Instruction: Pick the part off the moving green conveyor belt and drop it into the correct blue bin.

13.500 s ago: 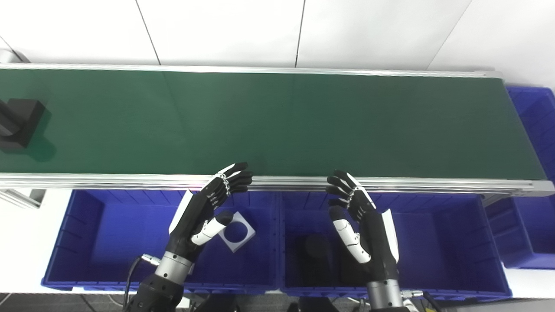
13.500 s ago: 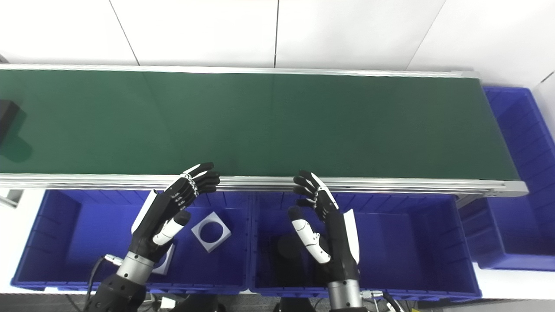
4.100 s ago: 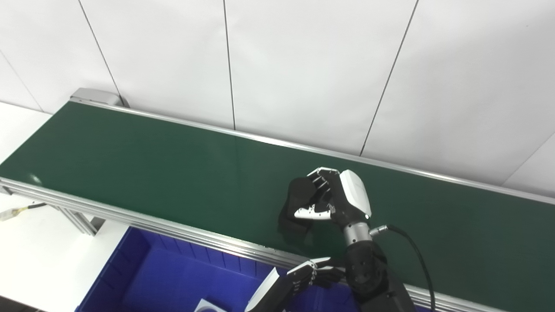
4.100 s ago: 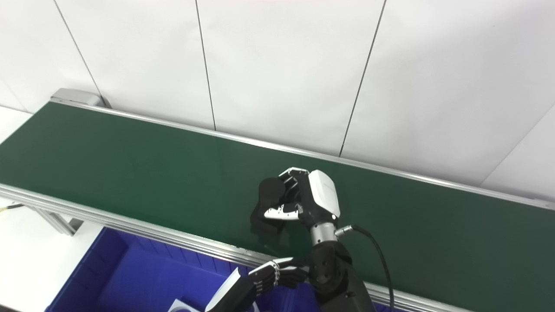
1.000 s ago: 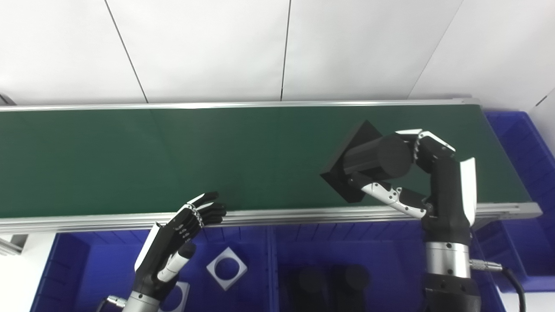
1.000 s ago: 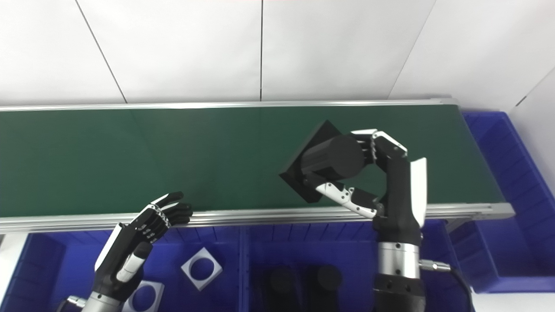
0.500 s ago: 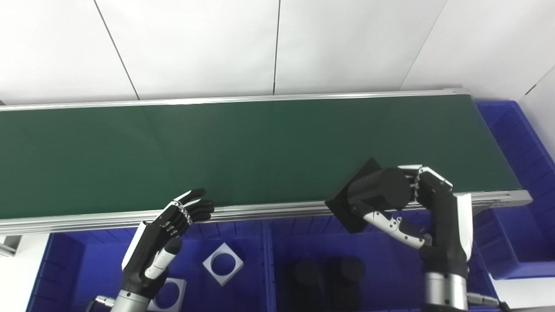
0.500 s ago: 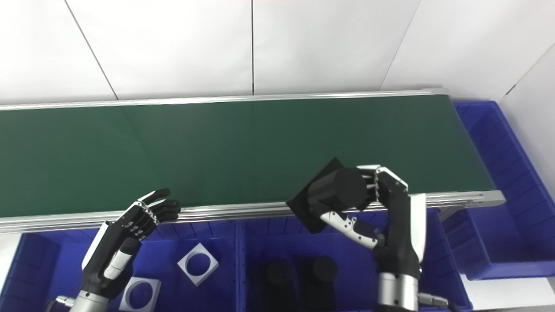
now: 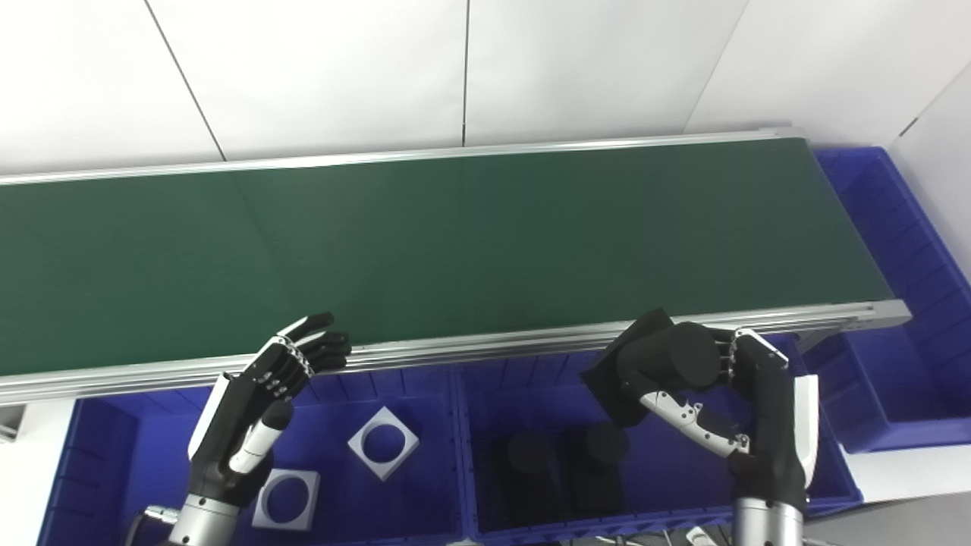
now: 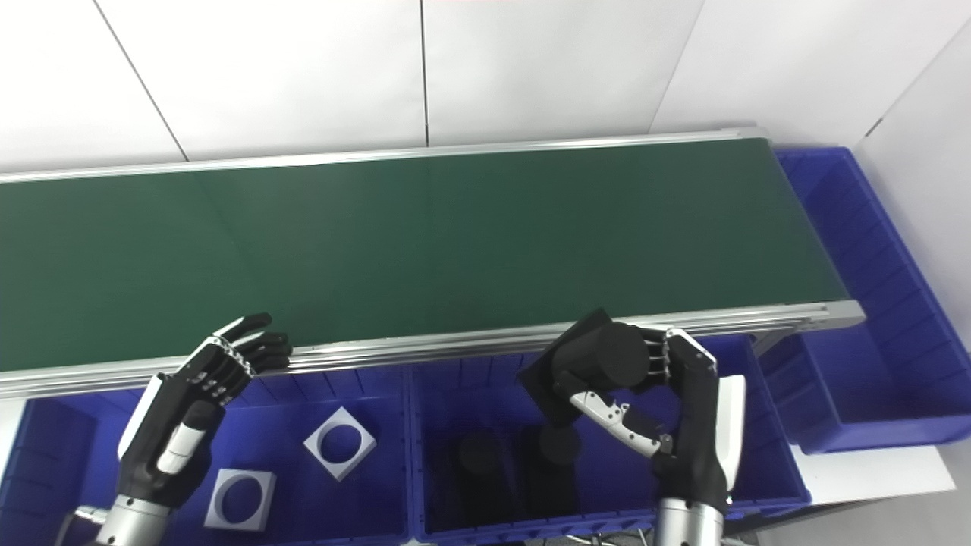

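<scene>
Now the right hand [image 9: 747,402], clenched around the black cylinder-on-plate part [image 9: 656,364], has carried it off the green conveyor belt [image 9: 455,243] and past the belt's near aluminium rail [image 9: 493,350]; a second ago it hung over the belt itself. It sits above the right-hand blue bin [image 9: 831,485], where two black parts [image 9: 565,455] of the same sort already lie (so this looks like the correct bin), and I'd judge only the release remains. The left hand [image 9: 258,394] waits with fingers spread and nothing in it over the left blue bin [image 9: 98,455], which holds two grey square plates with round holes [image 9: 383,442]. There's bare bin floor to the right of the lying parts; the rail is close behind the part's plate.
</scene>
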Motion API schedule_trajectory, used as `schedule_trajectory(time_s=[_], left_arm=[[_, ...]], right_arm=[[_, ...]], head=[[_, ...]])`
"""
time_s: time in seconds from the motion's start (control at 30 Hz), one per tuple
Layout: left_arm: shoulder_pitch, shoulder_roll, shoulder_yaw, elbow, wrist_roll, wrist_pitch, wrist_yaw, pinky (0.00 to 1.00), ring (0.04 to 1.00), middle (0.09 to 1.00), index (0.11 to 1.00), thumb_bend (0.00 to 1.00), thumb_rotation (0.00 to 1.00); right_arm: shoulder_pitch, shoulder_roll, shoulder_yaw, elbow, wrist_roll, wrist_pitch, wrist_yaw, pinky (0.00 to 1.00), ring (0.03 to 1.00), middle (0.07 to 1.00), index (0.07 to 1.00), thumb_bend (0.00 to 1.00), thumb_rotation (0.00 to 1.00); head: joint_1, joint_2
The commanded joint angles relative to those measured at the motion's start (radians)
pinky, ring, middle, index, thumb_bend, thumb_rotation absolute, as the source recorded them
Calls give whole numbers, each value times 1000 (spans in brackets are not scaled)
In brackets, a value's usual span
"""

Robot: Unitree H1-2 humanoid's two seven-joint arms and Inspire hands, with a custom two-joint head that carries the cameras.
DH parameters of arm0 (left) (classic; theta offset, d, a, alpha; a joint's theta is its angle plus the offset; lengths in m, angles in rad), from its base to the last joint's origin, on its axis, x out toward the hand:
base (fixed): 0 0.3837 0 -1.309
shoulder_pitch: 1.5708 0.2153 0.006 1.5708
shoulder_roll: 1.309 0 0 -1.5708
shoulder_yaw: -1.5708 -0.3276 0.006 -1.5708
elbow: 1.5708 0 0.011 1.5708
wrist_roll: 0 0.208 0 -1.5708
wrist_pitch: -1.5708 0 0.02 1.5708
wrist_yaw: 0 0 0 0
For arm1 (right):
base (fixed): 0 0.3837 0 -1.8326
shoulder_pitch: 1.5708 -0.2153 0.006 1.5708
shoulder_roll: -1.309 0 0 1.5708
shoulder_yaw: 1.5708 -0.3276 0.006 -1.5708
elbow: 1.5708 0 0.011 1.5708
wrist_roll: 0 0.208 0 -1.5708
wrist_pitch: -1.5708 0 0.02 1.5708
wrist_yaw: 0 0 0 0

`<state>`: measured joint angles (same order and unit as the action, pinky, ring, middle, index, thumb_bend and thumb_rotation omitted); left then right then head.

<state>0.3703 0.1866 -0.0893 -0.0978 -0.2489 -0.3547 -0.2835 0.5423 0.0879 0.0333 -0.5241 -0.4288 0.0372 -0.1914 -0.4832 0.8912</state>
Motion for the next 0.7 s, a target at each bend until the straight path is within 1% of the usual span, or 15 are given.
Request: schedule_trajectory(time_s=[0.0,0.13,0.27,0.53,0.6,0.67], left_arm=[[-7,15,7,-25,-11,-3,-13,721,733,750,819,818,760],[-10,20,14,-19,-20,-5,-17,721,731,747,817,816,764],[-11,27,20,-15,-32,-5,-25,720,733,749,819,800,761],[-12,37,32,-3,-44,-8,-37,718,732,749,817,800,760],[-12,40,34,-2,-46,-9,-41,716,732,750,818,795,757],[-11,40,38,-1,-48,-8,-45,715,732,750,819,792,755]], right_arm=[[14,10,-9,-2,3,-73,-34,334,406,476,491,529,0],[23,13,-23,38,13,-82,-54,346,420,480,487,530,0],[26,17,-42,76,18,-83,-75,349,419,464,499,529,0],[-3,12,-102,178,63,-109,-114,338,405,444,510,528,0],[-14,11,-119,193,74,-104,-122,321,389,436,510,528,0],[-22,10,-134,204,82,-99,-125,325,394,438,508,529,0]], head=[[-16,1],[-35,4],[-48,5],[-55,4],[-56,4],[-56,4]])
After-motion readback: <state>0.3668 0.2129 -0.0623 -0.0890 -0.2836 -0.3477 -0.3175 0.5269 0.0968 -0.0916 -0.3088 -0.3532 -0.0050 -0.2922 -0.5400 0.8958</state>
